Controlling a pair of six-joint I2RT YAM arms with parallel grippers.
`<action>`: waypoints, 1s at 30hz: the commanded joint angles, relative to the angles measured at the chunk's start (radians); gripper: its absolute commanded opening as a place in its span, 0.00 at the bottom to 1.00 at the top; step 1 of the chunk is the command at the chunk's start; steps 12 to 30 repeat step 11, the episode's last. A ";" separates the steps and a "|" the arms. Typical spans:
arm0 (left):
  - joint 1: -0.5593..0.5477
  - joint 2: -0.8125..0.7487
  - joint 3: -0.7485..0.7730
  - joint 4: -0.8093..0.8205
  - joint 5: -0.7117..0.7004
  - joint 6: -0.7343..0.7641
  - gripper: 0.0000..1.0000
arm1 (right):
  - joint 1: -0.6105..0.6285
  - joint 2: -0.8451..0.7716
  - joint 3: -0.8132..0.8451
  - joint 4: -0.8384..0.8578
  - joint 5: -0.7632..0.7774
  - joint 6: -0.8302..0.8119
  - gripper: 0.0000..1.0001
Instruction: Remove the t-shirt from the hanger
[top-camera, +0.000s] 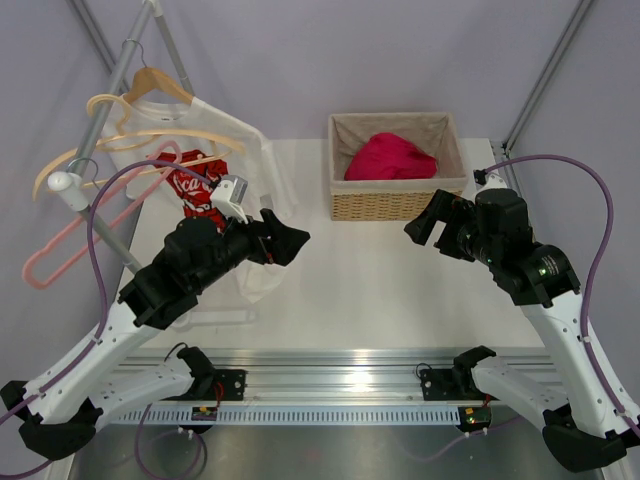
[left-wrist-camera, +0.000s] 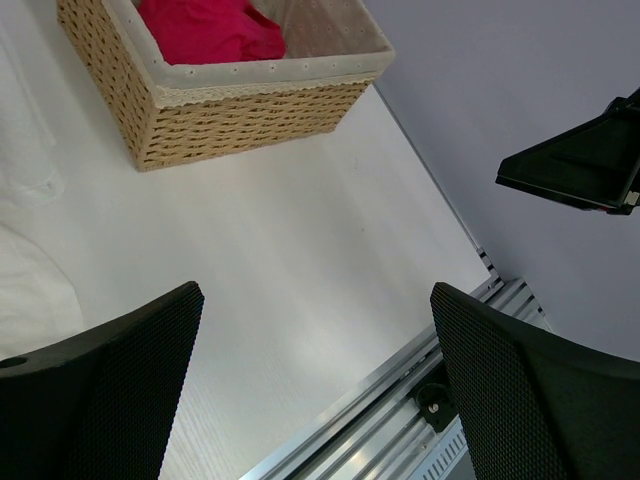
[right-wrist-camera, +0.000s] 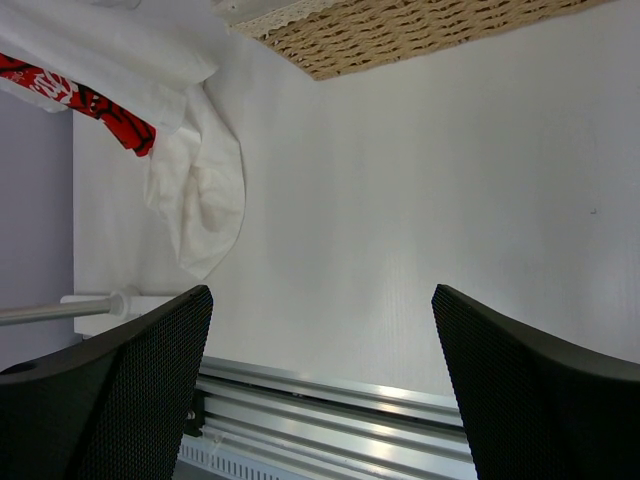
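Magenta t-shirt (top-camera: 390, 157) (left-wrist-camera: 210, 30) is lying bunched inside the wicker basket (top-camera: 395, 205) (left-wrist-camera: 250, 120) at the far middle of the surface (top-camera: 350, 280), off the hanger and well apart from both grippers. At the far left, the cream hanger (top-camera: 60, 160) is hanging bare on the rack, with a pink hanger (top-camera: 70, 262) dangling just below it. Beside them a white t-shirt (top-camera: 230, 135) (right-wrist-camera: 195, 190) with a red logo is hanging from a wooden hanger (top-camera: 160, 82), its hem trailing onto the surface. The left gripper (top-camera: 295, 240) (left-wrist-camera: 315, 295) is hovering beside that white fabric, left of the basket and nearer than it, its jaws standing wide apart and holding nothing. The right gripper (top-camera: 420, 225) (right-wrist-camera: 320, 295) is hovering just near of the basket's right front corner, pointing left, jaws likewise spread and empty. The t-shirt is sitting farther away than both grippers, roughly between them.
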 joint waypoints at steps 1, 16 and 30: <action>-0.004 -0.008 -0.003 0.039 -0.022 -0.005 0.99 | 0.007 -0.009 0.015 0.006 0.029 -0.001 0.99; -0.003 0.013 0.011 0.048 -0.025 0.004 0.99 | 0.008 0.000 0.045 -0.002 0.044 -0.012 1.00; -0.003 0.013 0.011 0.048 -0.025 0.004 0.99 | 0.008 0.000 0.045 -0.002 0.044 -0.012 1.00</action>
